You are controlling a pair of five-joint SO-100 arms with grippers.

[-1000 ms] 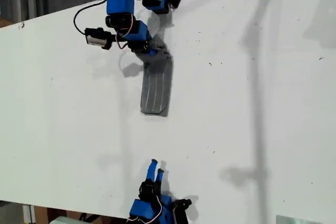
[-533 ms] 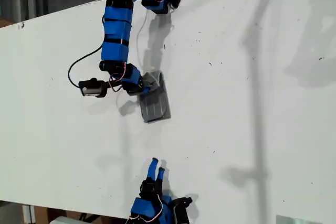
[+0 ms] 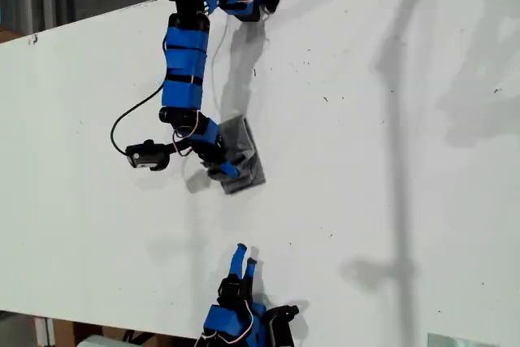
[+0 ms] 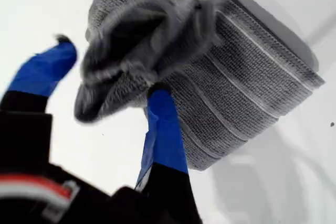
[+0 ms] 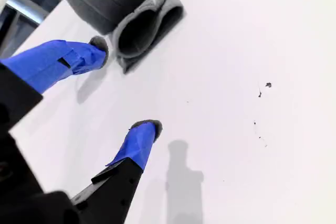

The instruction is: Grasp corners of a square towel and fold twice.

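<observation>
Exterior view shows the towel folded small, not yet finished. My first gripper hangs spread over it; my second gripper sits spread, empty.

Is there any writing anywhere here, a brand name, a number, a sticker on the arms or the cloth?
None that can be read in any view.
The towel carries only pale stripes, no label.
My first end effector and my second end effector show plain blue and black parts; a red and white patch at the first wrist view's edge is too blurred to tell if it holds text.
The table has only small dark specks.
</observation>
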